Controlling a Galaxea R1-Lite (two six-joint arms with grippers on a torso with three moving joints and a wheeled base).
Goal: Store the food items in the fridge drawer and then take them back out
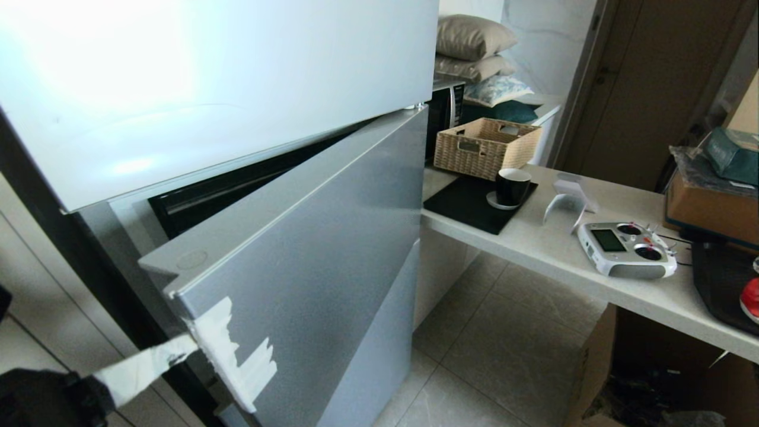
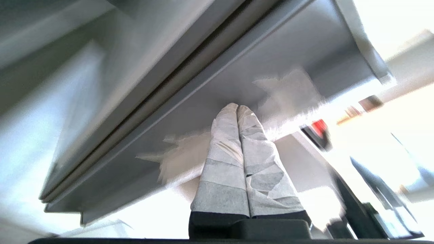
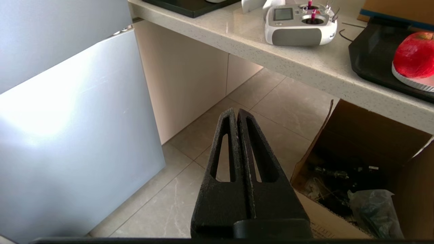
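The left gripper (image 2: 237, 107) is working with its taped fingers (image 2: 223, 159) pressed together, pinching nothing. The tips are resting against the free edge of the lower fridge door (image 1: 308, 261), right at a patch of white tape (image 1: 234, 356) stuck near that corner. The door is standing partly open, with a dark gap (image 1: 195, 201) showing behind its top edge and the upper door (image 1: 225, 89) closed above it.

The right gripper (image 3: 237, 113) is hanging idle, its black fingers (image 3: 222, 159) also pressed together, pointing at the floor (image 3: 271, 112) beside a cardboard box (image 3: 366, 162).

Beyond the right fingers, the fruit (image 3: 414, 56) is sitting on a white dish on a dark tray (image 3: 373, 57) on the surface (image 3: 257, 51), near a remote controller (image 3: 298, 23). The fridge drawer is partly showing through the gap behind the door's top edge.

Judgement: the step in hand is opening the fridge door, ahead of any storing. The next move is calling for the left fingers to carry the door edge wider, keeping contact at the corner, until the drawer inside is becoming reachable. A slip off the thin edge is the likely fault.
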